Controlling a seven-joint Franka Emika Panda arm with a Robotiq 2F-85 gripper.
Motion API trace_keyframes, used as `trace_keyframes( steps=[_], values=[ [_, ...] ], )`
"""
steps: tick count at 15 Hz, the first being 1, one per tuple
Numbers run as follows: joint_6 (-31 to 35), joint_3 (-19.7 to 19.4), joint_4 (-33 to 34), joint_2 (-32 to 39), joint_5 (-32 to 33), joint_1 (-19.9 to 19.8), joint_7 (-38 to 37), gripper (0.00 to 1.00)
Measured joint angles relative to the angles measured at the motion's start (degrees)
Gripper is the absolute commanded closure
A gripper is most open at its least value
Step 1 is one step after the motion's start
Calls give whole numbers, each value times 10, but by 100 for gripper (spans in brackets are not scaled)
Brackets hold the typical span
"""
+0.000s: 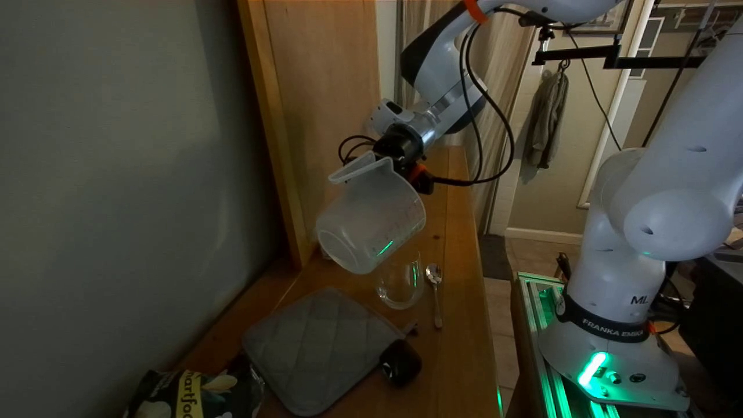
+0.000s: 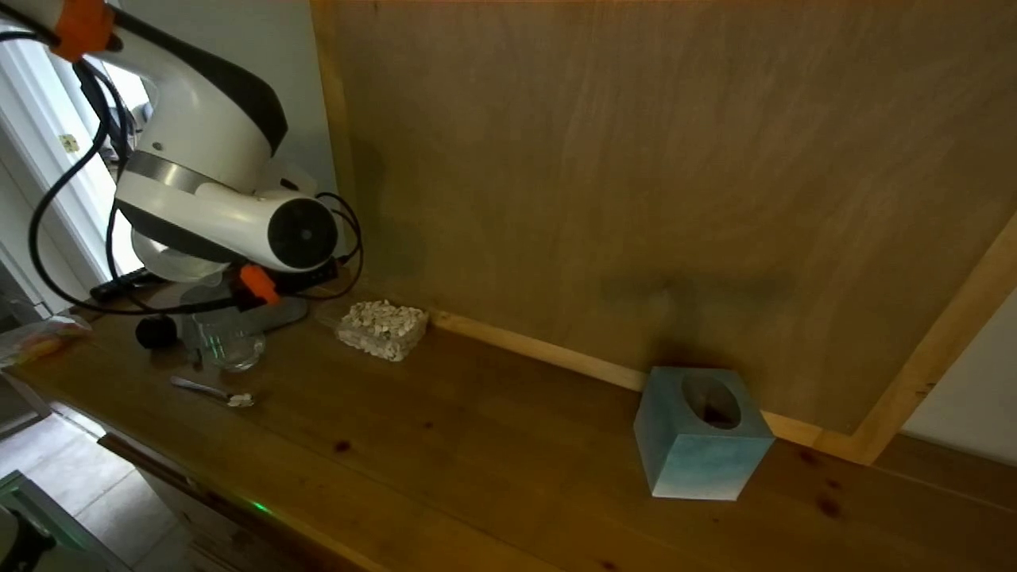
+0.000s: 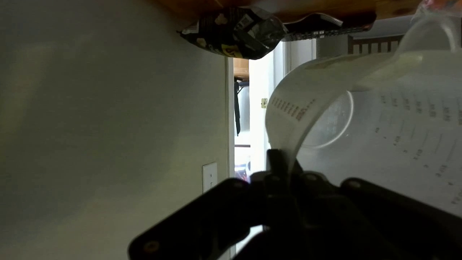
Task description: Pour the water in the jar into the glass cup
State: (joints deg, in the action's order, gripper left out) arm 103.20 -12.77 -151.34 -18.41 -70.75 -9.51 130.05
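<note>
The jar (image 1: 371,220), a large translucent pitcher, hangs tilted above the wooden counter in an exterior view. Its base points down and toward the camera, its handle is up, and its mouth faces away. In an exterior view the arm mostly hides the jar (image 2: 171,262). In the wrist view I look into the jar (image 3: 382,144); I cannot make out water in it. My gripper (image 3: 287,162) is shut on the jar's rim wall; its fingertips are hidden in both exterior views. The glass cup (image 1: 400,284), small and clear, stands upright just below the jar; it also shows in an exterior view (image 2: 236,349).
A spoon (image 1: 434,290) lies beside the glass cup. A grey quilted pad (image 1: 325,348), a black object (image 1: 400,363) and a black snack bag (image 1: 194,395) lie nearby. A tub of pale flakes (image 2: 383,330) and a blue tissue box (image 2: 705,437) stand along the wooden panel (image 2: 636,199).
</note>
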Motion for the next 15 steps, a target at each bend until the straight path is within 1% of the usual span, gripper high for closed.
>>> trace_keyframes(
  steps=[4,15],
  values=[
    [-11,0,0,5,-12,-4,11,99],
    [-51,-6,0,19,-17,-17,42,99]
  ],
)
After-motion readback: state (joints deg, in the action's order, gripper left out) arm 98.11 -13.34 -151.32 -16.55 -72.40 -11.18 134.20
